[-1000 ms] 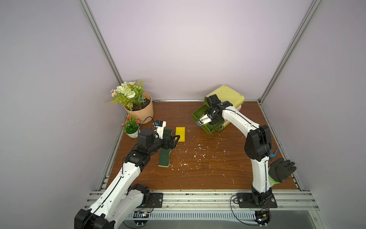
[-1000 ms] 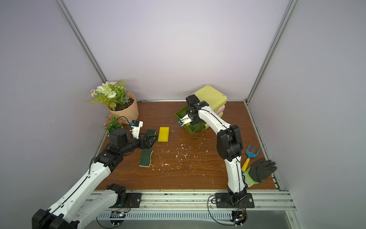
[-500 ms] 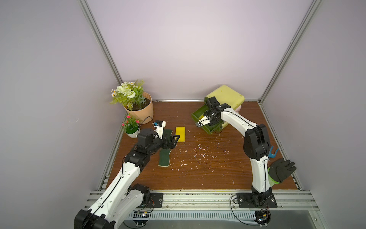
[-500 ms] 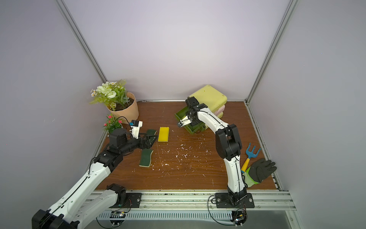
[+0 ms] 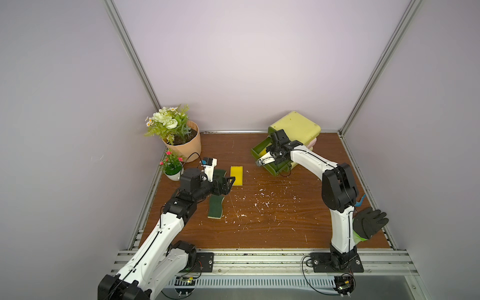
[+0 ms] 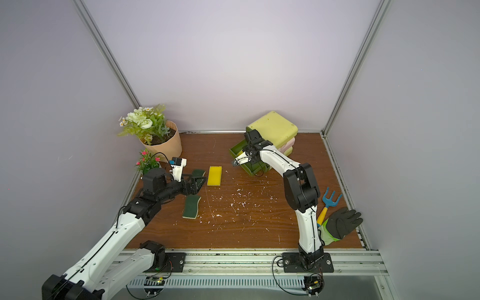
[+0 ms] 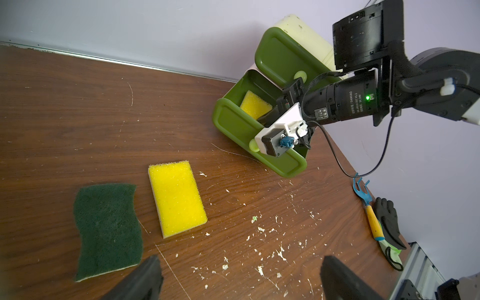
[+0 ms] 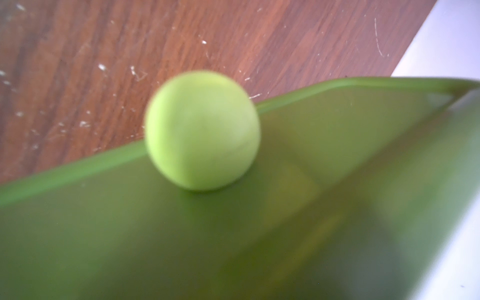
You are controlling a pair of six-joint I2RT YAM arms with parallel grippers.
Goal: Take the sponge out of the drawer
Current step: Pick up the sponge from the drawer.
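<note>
Yellow sponge [image 7: 253, 105] lies in lower green drawer [image 5: 275, 171], right of centre in both top views. My right jaws are inside, can't tell if closed. Risk: corner pinch slips, or lifting drags the drawer. Left jaws wide open.

Both top views look down; both wrist views face the drawer [image 7: 233, 124].

A pale lilac back wall [image 5: 233, 65] meets two side walls [image 5: 52, 117] of the same colour at slanting aluminium posts [image 5: 132, 59]. Below lies a brown wood-grain surface [image 5: 259, 233], scratched and strewn with small white flecks [image 5: 261, 190]. A ridged metal rail [image 5: 259, 259] runs along its near edge, and a slotted grille [image 5: 259, 281] sits just in front of that. The light is soft and even.
</note>
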